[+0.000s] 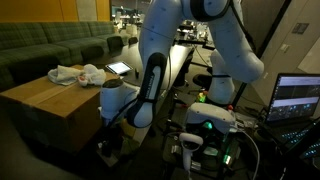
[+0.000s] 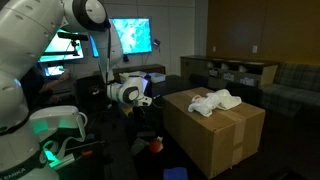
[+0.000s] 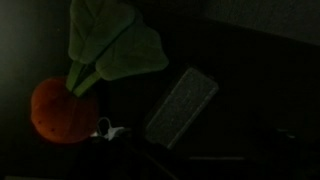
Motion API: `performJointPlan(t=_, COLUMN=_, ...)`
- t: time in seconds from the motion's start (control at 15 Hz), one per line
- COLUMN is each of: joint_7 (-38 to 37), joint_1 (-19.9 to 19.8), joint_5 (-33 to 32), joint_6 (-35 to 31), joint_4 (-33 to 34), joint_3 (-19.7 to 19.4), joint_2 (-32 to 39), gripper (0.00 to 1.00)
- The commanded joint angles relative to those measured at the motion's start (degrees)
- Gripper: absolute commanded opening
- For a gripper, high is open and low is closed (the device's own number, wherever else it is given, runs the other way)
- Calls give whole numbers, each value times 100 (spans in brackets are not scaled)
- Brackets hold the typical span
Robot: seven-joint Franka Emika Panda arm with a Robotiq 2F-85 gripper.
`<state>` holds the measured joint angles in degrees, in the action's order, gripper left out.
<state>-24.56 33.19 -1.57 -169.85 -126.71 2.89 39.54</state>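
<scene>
An orange plush vegetable (image 3: 58, 110) with green leaves (image 3: 110, 40) lies on the dark table in the wrist view, beside a grey rectangular block (image 3: 182, 105). The orange toy also shows on the table in an exterior view (image 2: 155, 145). My gripper (image 1: 110, 142) hangs low beside the cardboard box (image 1: 50, 100), above the table and the toy; it also shows in an exterior view (image 2: 142, 103). Its fingers are lost in the dark, so I cannot tell whether it is open or shut. Nothing shows in it.
A crumpled white cloth (image 1: 75, 74) lies on top of the box (image 2: 225, 135), also seen in an exterior view (image 2: 215, 101). A green sofa (image 1: 50, 45), a tablet (image 1: 118, 68), a laptop (image 1: 298, 98) and a lit monitor (image 2: 130, 38) surround the arm's base.
</scene>
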Motion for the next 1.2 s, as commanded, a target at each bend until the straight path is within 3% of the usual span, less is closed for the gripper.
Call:
performJointPlan(t=0.0, joint_7=286, joint_1=-364, joint_5=365, joint_6=-284, joint_4=57, joint_3=380, joint_2=162, gripper=100)
performJointPlan(t=0.4, joint_7=504, joint_1=-805, joint_5=674, joint_6=-488, joint_4=263, joint_3=812, joint_2=526, gripper=100)
performJointPlan(t=1.13, joint_7=886, joint_1=-545, joint_5=547, joint_6=-586, joint_4=739, joint_3=769, joint_2=1128, gripper=100)
